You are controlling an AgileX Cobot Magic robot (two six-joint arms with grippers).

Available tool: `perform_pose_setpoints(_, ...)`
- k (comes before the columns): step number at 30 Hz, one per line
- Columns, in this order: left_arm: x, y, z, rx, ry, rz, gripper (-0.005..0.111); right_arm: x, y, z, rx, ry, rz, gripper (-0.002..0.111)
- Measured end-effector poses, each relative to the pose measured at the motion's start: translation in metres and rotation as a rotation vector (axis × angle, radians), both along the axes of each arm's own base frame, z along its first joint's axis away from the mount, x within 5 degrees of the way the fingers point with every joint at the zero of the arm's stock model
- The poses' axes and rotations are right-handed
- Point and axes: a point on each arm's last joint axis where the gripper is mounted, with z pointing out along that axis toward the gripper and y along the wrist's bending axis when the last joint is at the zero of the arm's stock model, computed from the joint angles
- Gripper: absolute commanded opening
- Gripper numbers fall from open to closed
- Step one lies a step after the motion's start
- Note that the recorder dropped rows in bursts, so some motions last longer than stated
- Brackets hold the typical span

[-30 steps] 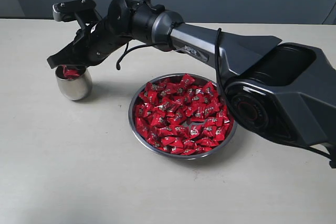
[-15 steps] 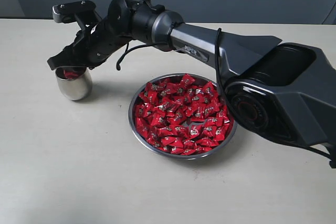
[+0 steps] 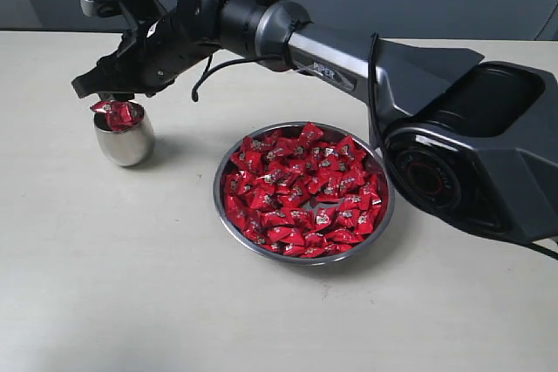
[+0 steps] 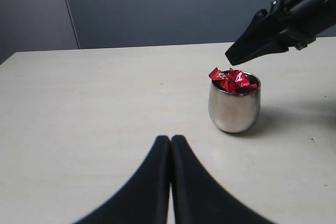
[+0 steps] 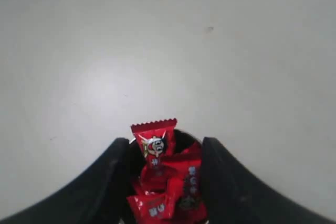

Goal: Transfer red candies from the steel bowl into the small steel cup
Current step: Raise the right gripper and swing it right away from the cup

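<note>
The small steel cup (image 3: 125, 141) stands at the table's left, heaped with red candies (image 3: 117, 113) that rise above its rim. My right gripper (image 3: 94, 86) hangs just over the cup, open, with nothing held. In the right wrist view its fingers (image 5: 116, 153) stand apart on either side of the cup's candies (image 5: 167, 182), and one candy leans up over the rim. The steel bowl (image 3: 304, 260) sits in the middle, holding many red candies (image 3: 301, 189). My left gripper (image 4: 170, 141) is shut and empty, high over the table short of the cup (image 4: 233, 109).
The right arm's dark body (image 3: 471, 145) stretches across the table from the right, passing behind the bowl. A grey wall (image 4: 168, 3) backs the table's far edge.
My right gripper opened and rose slightly above the cup. A red candy now lies on top of the cup's pile, sticking out over the rim.
</note>
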Motion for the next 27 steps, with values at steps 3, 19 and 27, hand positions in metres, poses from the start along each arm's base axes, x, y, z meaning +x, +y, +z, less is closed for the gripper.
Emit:
perform_pose_setpoints(3, 0.0, 0.0, 0.0, 0.0, 0.0, 0.0, 0.0, 0.0, -0.001, 0.01, 0.013, -0.014, -0.001, 0.043)
perform_pose_setpoints(19, 0.0, 0.0, 0.0, 0.0, 0.0, 0.0, 0.0, 0.0, -0.013, 0.048, -0.034, -0.134, -0.006, 0.037)
perform_pose_setpoints(27, 0.0, 0.0, 0.0, 0.0, 0.0, 0.0, 0.0, -0.003, -0.025, 0.072, -0.101, -0.172, -0.028, -0.001)
